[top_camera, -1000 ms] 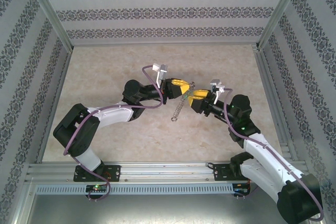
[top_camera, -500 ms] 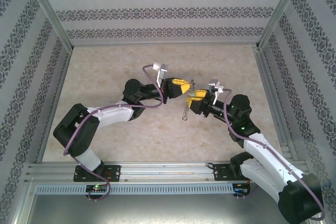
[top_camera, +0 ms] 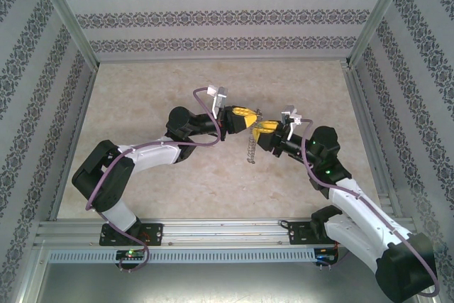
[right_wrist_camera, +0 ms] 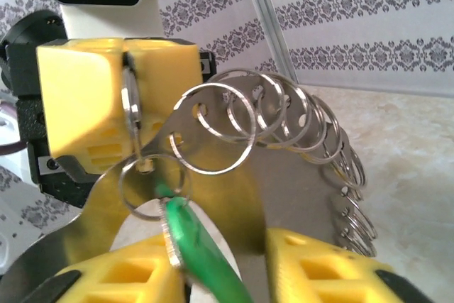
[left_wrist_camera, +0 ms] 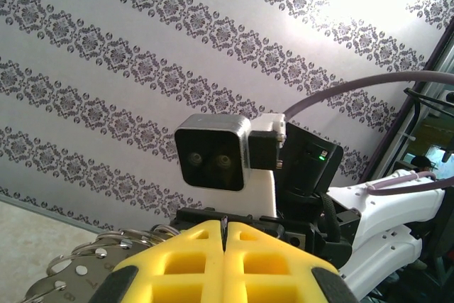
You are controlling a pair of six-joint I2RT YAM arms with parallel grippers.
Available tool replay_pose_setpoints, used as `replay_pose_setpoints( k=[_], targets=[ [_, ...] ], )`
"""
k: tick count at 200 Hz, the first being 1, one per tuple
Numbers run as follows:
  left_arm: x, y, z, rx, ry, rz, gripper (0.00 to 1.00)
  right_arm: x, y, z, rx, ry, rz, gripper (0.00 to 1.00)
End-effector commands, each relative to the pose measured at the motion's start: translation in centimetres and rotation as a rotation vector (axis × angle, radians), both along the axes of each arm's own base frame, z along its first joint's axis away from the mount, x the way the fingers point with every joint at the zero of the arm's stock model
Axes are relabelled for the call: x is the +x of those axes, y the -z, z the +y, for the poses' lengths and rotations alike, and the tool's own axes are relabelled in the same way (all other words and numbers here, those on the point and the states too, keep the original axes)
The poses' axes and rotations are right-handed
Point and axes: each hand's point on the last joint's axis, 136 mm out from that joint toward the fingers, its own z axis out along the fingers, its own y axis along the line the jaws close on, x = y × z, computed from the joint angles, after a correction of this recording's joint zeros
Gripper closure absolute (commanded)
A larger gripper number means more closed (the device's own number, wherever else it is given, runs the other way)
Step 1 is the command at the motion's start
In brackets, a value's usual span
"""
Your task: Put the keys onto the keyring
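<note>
Right pincer [top_camera: 264, 130] closer to left pincer [top_camera: 246, 119], jaws narrower | keyring [top_camera: 250, 148] hangs straighter

right wrist: bottom edge is cutting off the key [right_wrist_camera: 186, 235] and my right fingers [right_wrist_camera: 120, 274] | my left fingers [right_wrist_camera: 78, 97] are covering part of the keyring [right_wrist_camera: 186, 127] | left wrist: corner is cropping its rings | top: rings are blurring into one strand
</note>
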Motion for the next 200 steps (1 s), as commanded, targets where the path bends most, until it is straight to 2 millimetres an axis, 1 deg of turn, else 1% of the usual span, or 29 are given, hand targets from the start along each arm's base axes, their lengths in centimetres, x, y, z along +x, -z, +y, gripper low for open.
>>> replay_pose_setpoints(
  k=[1,11,26,36,49,64,117,143,200],
  targets=[
    [-0.8,-1.6,-0.5,-0.033,0.031,-0.039,1.0,-0.5,-2.1,0.4,0.018,-0.028,-0.078,0.78],
    [-0.8,-1.5,-0.5,-0.032,0.03,-0.038,1.0,-0.6,-2.0,0.3,0.018,-0.028,-0.076,0.84],
    [-0.8,-1.5,-0.4,-0.032,0.029,-0.038,1.0,-0.7,-1.9,0.2,0.014,-0.023,-0.078,0.91],
    [-0.8,-1.5,-0.4,-0.033,0.028,-0.039,1.0,-0.8,-2.0,0.1,0.013,-0.018,-0.081,0.94],
    [-0.8,-1.6,-0.4,-0.034,0.027,-0.04,1.0,-0.8,-1.9,-0.1,0.01,-0.011,-0.078,0.95],
    [-0.8,-1.5,-0.4,-0.029,0.023,-0.043,1.0,-0.8,-1.9,-0.3,0.007,-0.005,-0.073,1.0],
    [-0.7,-1.0,-0.3,0.028,-0.012,-0.076,1.0,-0.3,-0.7,-1.3,-0.025,0.051,-0.019,1.0],
    [-0.6,-0.3,-0.2,0.092,-0.042,-0.107,1.0,-0.2,-0.2,-1.8,-0.052,0.08,0.001,1.0],
    [-0.8,0.3,0.1,0.206,-0.085,-0.166,1.0,0.5,0.3,-1.8,-0.103,0.102,0.036,1.0]
  ],
)
